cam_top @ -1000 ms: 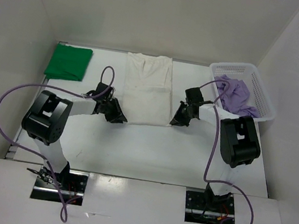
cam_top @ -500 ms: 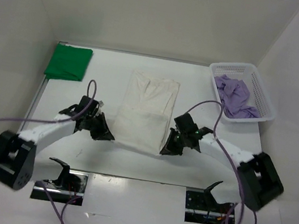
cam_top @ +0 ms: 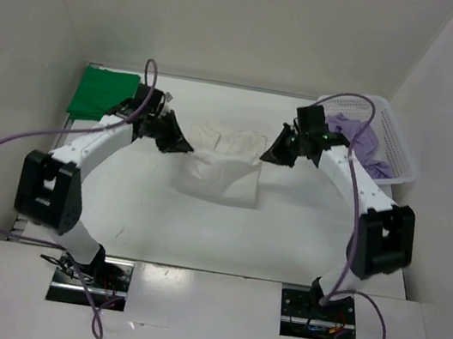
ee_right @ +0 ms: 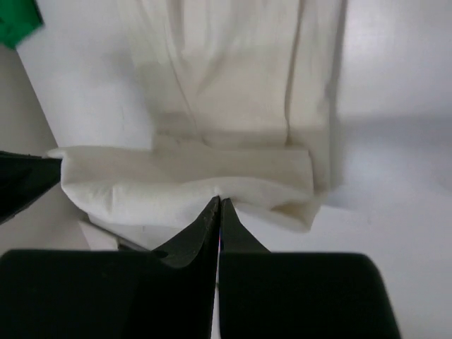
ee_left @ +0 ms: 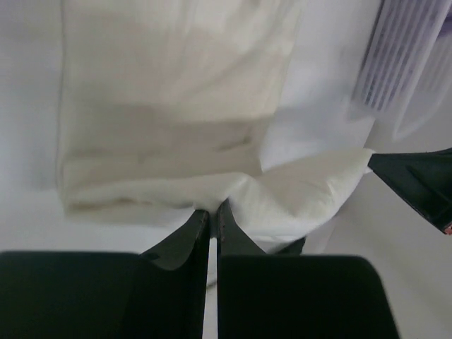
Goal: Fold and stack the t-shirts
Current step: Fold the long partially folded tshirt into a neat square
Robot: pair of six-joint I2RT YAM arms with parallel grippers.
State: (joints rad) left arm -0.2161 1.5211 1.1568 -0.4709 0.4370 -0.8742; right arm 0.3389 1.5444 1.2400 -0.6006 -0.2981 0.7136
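- Top view: white shirt (cam_top: 221,173) lies mid-table, green shirt (cam_top: 100,94) far left, purple shirt (cam_top: 362,140) in the basket (cam_top: 402,151).
- The top and wrist views show the grips: left gripper (ee_left: 212,215) and right gripper (ee_right: 219,206) each pinch the white shirt's fold.

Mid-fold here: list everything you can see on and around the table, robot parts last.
green shirt: one, bright green, folded at the far left corner of the table
white shirt: one, cream white, middle of the table, partly folded, its folded-over edge pinched by both grippers
purple shirt: one, pale lavender, crumpled inside the basket
basket: one, white plastic mesh, far right corner
table: one, white, under everything
cables: two, purple, one looping off each arm
arms: two, white and black, reaching in from the near edge
left gripper: one, black, shut on the white shirt's left side
right gripper: one, black, shut on the white shirt's right side
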